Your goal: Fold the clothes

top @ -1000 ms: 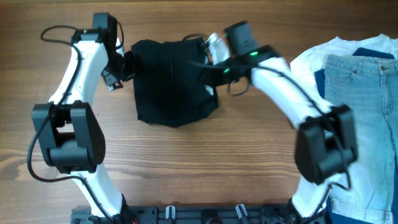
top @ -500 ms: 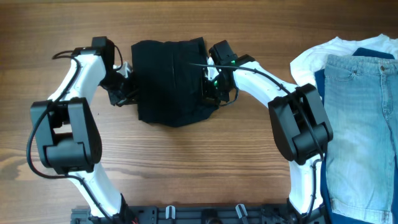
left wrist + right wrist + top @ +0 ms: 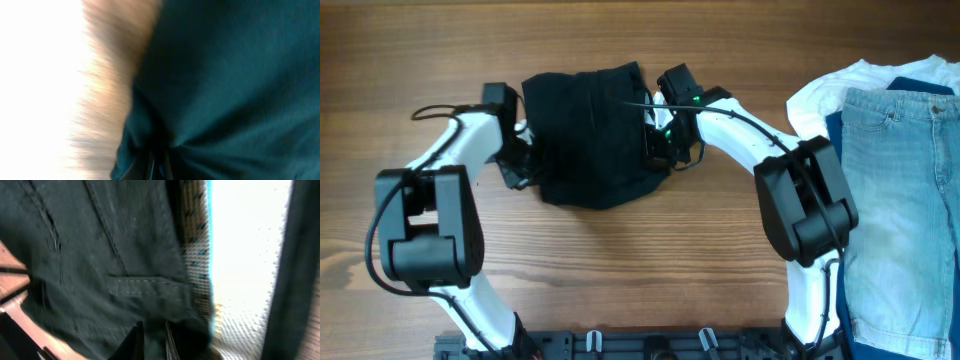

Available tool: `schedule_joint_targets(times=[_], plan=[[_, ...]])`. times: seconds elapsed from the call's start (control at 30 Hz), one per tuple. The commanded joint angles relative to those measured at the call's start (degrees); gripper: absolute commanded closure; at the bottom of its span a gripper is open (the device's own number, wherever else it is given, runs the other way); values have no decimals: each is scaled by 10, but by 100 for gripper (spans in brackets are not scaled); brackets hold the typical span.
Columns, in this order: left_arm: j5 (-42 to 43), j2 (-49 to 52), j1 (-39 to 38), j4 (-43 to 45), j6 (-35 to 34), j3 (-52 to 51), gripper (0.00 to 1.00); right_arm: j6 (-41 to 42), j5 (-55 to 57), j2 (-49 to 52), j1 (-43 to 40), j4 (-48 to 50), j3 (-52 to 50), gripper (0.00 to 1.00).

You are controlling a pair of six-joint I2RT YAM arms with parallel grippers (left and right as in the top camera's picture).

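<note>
From the near edge both arms bow outward, then bend inward over the worktop (image 3: pixel 620 260). The left claw (image 3: pixel 525 158) pinches puckered fabric at the left edge of the black shorts (image 3: pixel 592 130). The right claw (image 3: pixel 658 145) is part open at their right edge by the speckled waistband. The black shorts lie bunched, far-centre.

Shorts (image 3: pixel 590 140) — matt black cloth; table (image 3: pixel 620 260) — wood.

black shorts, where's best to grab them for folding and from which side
Pinch the black shorts at the side edges: left tool from the left, right tool from the right. They lie flat on the table, so only those thin edges likely offer a bite.
</note>
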Motion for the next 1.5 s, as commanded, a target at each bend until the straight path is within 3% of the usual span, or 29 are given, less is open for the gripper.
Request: schedule_joint_targets(times=[0.0,0.07,0.13,0.2,0.33,0.53,0.63,0.7,0.8,0.9,1.03,1.1,1.17,1.3,1.4,1.47], plan=[[-68,17,64,-2,44,99,88,-61,38,-78,-2,1,6,85],[-59,17,75,-49,69,179,83,-103,38,-113,-2,15,6,82],[-13,17,75,-126,69,234,69,-120,37,-128,-2,30,6,78],[54,16,71,-203,69,259,66,-117,37,-132,-2,44,6,77],[63,15,33,-295,86,230,92,-117,38,-132,-2,71,6,76],[-21,15,-14,-205,-12,83,96,-117,38,-132,-5,71,6,76],[-42,15,-5,-112,-44,-22,96,-117,38,-132,-5,72,6,76],[-108,15,24,-54,-78,-61,96,-117,38,-132,-5,72,6,76],[-124,15,90,55,-85,-51,91,-117,38,-132,-5,75,6,76],[-74,15,140,112,-84,-16,91,-117,37,-132,-4,88,6,76],[37,15,175,105,-80,52,78,-116,38,-131,-4,154,5,75],[101,15,178,54,-77,77,69,-94,45,-129,-3,203,-1,73],[149,14,171,-30,-15,78,59,-17,63,-90,-3,278,-2,78],[148,14,160,-109,41,78,48,39,27,-10,-3,337,-2,79],[143,14,158,-125,40,76,22,62,-14,39,-3,360,-2,79],[144,14,154,-120,36,66,17,66,-29,71,-1,356,-2,80]])
